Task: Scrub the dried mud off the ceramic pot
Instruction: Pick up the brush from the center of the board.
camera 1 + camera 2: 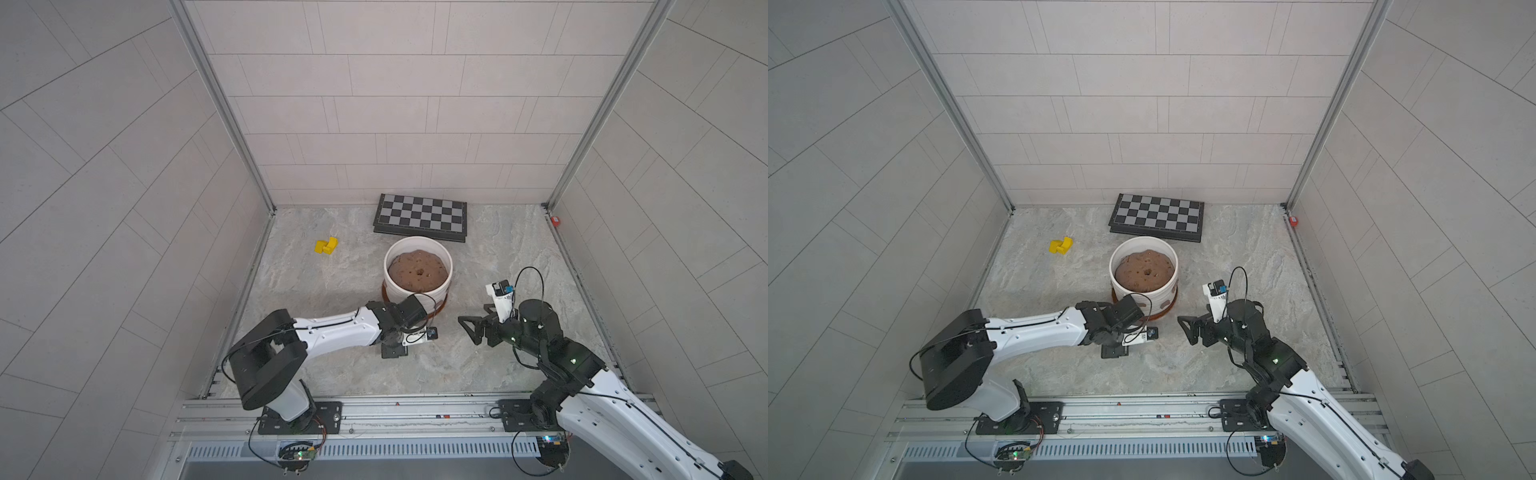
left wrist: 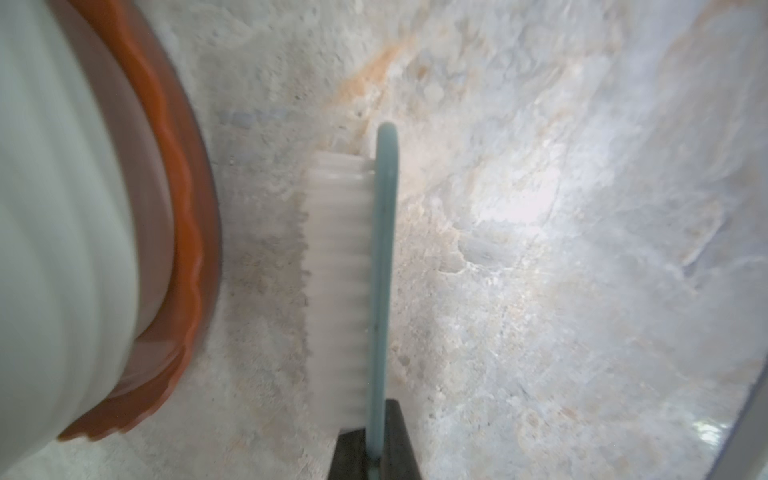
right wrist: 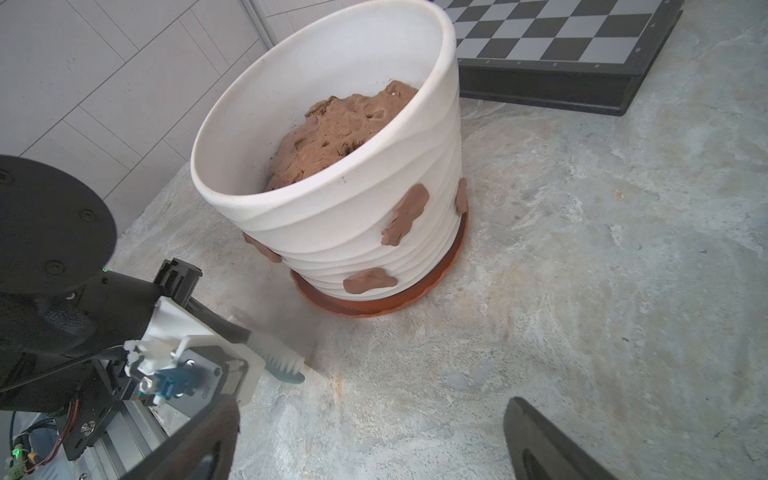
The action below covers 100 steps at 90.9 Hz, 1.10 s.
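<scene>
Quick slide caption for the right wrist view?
Left gripper grips brush short of ceramic pot, dried mud on its wall; right gripper open.

White-shelled arms (image 1: 336,330) with black joints (image 1: 266,365) and looping black cables (image 1: 528,268).

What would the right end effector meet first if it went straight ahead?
Probably the saucer under the pot, dead ahead in the right wrist view. If the right end effector tilts down, the table comes first; depth is unclear.
</scene>
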Motion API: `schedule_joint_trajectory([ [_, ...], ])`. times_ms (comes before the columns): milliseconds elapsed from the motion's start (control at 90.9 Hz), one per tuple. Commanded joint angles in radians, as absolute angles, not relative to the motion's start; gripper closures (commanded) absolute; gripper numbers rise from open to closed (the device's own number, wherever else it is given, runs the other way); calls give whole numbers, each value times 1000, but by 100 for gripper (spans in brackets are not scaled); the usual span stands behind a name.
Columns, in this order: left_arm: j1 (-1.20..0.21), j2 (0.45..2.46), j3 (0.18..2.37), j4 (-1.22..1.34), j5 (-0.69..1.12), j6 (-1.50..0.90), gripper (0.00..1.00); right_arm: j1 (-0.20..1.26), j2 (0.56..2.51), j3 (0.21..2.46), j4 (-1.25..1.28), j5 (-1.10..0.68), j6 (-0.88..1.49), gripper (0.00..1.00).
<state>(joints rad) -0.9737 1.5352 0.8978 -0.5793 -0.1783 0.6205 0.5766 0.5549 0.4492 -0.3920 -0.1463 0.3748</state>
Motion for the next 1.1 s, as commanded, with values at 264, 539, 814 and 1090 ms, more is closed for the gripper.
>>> schedule_joint_trajectory([
  [264,-922,1148,979,-621,-82,351,100,577,478,497,-328,-123,444,0],
  [539,-842,1028,1016,-273,-85,1,100,577,517,505,-74,-251,492,0],
  [814,-845,1009,920,205,-40,-315,100,601,623,495,258,-273,636,0],
  [1090,-874,1074,847,581,-47,-458,100,676,741,486,568,-143,875,5],
])
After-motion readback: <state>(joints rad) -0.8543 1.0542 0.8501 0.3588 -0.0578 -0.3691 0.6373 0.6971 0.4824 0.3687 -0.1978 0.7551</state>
